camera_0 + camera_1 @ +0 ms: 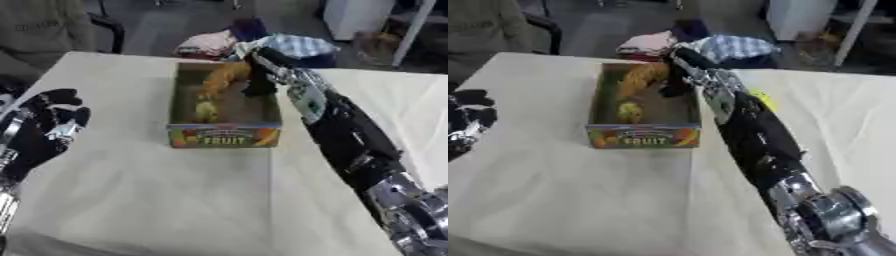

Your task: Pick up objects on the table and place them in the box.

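beyond the far edge of the pale table [157, 200] lies a heap of cloth: a pinkish piece [206, 44], a dark blue piece [248, 27] and a blue checked piece [297, 45]. a white cabinet [354, 17] stands at the upper right on the grey floor [175, 25], with a dark chair [109, 27] at the upper left.

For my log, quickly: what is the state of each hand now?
Left hand: open, holding nothing.
Right hand: above the box; fingers cannot be told.
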Motion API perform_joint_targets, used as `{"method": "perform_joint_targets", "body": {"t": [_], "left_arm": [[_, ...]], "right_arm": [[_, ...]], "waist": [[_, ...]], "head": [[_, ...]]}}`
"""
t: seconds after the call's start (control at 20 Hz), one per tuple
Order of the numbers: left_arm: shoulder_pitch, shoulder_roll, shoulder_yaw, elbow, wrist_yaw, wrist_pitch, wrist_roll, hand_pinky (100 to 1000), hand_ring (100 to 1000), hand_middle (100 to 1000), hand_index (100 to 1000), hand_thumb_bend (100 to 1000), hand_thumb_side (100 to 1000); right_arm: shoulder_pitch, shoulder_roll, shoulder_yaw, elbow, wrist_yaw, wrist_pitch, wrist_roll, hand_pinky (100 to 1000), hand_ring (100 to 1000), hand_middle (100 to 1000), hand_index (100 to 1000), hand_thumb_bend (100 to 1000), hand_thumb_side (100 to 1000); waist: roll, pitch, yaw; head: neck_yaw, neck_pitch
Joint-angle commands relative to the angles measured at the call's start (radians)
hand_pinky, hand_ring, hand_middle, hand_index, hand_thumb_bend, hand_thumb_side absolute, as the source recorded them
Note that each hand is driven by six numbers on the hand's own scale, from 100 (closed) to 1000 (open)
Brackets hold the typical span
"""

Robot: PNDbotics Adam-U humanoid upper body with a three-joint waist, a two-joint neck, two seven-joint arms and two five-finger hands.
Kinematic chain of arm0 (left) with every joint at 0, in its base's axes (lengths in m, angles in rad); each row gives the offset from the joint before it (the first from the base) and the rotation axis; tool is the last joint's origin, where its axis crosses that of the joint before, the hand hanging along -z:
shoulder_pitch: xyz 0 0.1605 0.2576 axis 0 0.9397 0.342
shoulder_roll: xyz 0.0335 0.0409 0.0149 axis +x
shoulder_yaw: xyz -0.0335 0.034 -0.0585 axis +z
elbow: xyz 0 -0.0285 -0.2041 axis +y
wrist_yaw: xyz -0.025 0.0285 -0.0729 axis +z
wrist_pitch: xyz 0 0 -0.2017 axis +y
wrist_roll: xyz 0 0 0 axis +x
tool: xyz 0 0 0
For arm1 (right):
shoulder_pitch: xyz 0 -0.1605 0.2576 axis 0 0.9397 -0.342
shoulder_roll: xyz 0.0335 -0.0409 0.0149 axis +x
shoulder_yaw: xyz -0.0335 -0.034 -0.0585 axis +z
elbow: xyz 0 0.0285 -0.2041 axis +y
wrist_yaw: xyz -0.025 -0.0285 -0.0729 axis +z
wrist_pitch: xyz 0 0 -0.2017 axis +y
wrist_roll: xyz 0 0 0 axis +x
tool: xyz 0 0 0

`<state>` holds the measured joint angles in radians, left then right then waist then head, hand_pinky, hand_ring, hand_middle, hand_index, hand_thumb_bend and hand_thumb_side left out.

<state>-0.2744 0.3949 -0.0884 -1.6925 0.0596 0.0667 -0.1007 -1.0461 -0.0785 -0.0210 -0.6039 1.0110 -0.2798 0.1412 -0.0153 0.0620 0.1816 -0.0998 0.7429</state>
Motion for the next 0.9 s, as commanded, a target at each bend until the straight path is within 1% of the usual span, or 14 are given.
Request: {"method": "perform_joint_targets", "body": {"t": [0.05,0.15,0.2,0.25,0.3,0.35,0.4,0.45,0.5,0.6,0.65,0.7,0.8,0.9], "left_arm": [[-0.018,0.006,0.002,-0.026,0.004,-0.001,-0.007,762,645,691,814,365,380],[-0.015,0.004,0.003,-0.027,0.004,0.000,-0.008,763,646,691,814,365,381],[-0.014,0.004,0.002,-0.026,0.004,0.001,-0.009,765,646,691,814,365,384],[-0.013,0.003,0.002,-0.026,0.004,0.001,-0.010,765,646,691,814,365,384],[-0.013,0.002,0.002,-0.026,0.003,0.001,-0.010,766,646,692,814,364,384],[-0.012,0.002,0.002,-0.026,0.003,0.001,-0.011,766,647,692,814,364,385],[-0.011,0.002,0.002,-0.026,0.003,0.001,-0.012,766,647,692,815,365,386],[-0.011,0.002,0.002,-0.025,0.002,0.001,-0.013,766,647,692,815,364,386],[-0.010,0.003,0.002,-0.025,0.002,0.002,-0.014,767,647,692,815,364,387],[-0.008,0.004,0.003,-0.024,0.001,0.001,-0.015,768,648,693,816,364,389],[-0.007,0.005,0.004,-0.024,0.001,0.002,-0.016,768,648,693,816,364,388],[-0.007,0.006,0.004,-0.024,0.001,0.002,-0.016,768,648,693,817,363,390],[-0.006,0.006,0.004,-0.024,0.001,0.001,-0.018,770,650,695,818,359,392],[-0.005,0.008,0.004,-0.023,0.000,0.001,-0.021,772,651,697,819,352,395]], "right_arm": [[-0.013,0.004,-0.019,0.012,0.055,0.024,-0.033,658,622,379,522,178,528],[-0.005,0.009,-0.020,0.027,0.088,0.033,-0.047,664,631,393,538,194,546],[-0.002,0.011,-0.020,0.033,0.104,0.036,-0.052,669,640,416,568,204,558],[0.001,0.013,-0.020,0.038,0.119,0.036,-0.056,670,642,420,573,205,560],[0.003,0.014,-0.020,0.043,0.134,0.036,-0.058,682,662,466,644,214,584],[0.005,0.014,-0.020,0.048,0.147,0.034,-0.057,689,673,487,677,214,603],[0.006,0.013,-0.021,0.053,0.157,0.032,-0.052,708,704,546,751,222,646],[0.005,0.011,-0.021,0.059,0.164,0.030,-0.042,715,718,577,781,229,667],[0.004,0.008,-0.021,0.061,0.170,0.027,-0.029,735,751,668,850,259,707],[0.000,0.000,-0.021,0.059,0.174,0.017,-0.001,767,799,776,913,301,765],[-0.004,-0.004,-0.021,0.055,0.174,0.011,0.015,774,808,794,922,321,768],[-0.007,-0.009,-0.021,0.049,0.173,0.005,0.029,787,827,829,939,359,777],[-0.014,-0.018,-0.020,0.035,0.173,-0.007,0.057,803,851,864,954,405,774],[-0.021,-0.028,-0.018,0.017,0.175,-0.021,0.086,820,871,889,965,430,766]], "waist": [[0.009,-0.009,0.003],[0.010,-0.008,0.002],[0.010,-0.008,0.001],[0.010,-0.007,-0.001],[0.010,-0.007,-0.003],[0.010,-0.006,-0.005],[0.010,-0.006,-0.007],[0.010,-0.006,-0.008],[0.010,-0.006,-0.010],[0.009,-0.006,-0.014],[0.009,-0.006,-0.016],[0.008,-0.006,-0.018],[0.007,-0.005,-0.021],[0.005,-0.005,-0.023]], "head": [[-0.007,-0.012],[-0.007,-0.011],[-0.007,-0.011],[-0.007,-0.011],[-0.007,-0.011],[-0.006,-0.011],[-0.006,-0.011],[-0.005,-0.011],[-0.005,-0.011],[-0.004,-0.013],[-0.003,-0.012],[-0.002,-0.013],[-0.001,-0.014],[0.000,-0.015]]}}
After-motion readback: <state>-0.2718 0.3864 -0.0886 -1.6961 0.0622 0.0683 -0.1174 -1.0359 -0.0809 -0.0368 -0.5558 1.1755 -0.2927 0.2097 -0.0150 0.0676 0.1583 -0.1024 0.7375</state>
